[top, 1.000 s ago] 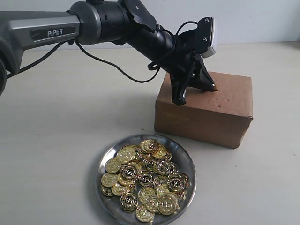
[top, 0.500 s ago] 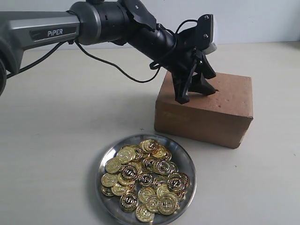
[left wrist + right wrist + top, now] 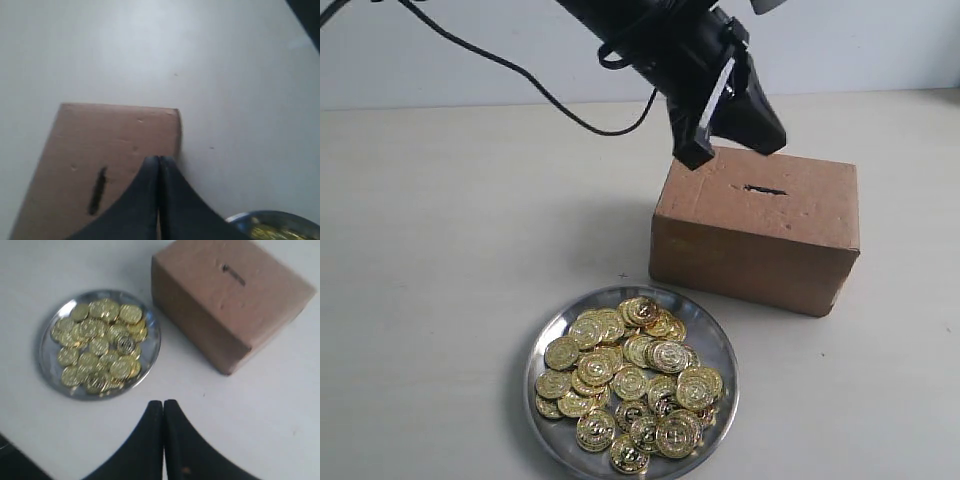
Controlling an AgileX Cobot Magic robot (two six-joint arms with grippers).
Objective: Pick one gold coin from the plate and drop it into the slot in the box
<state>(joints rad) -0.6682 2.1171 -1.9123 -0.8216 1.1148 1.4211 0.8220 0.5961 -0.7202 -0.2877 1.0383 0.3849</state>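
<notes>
Hovering over box (image 3: 755,240) — left end effector (image 3: 159,162) (closed).

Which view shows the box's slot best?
The exterior view: the slot sits sharp and uncovered on the box top. The left wrist view shows it larger but blurred; the right wrist view, small and soft.

A pale tabletop (image 3: 440,250) meets a light wall (image 3: 880,40).

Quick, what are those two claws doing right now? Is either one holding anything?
Left gripper: closed, no coin visible between its fingers.
Right gripper: closed, holding nothing visible.
</notes>
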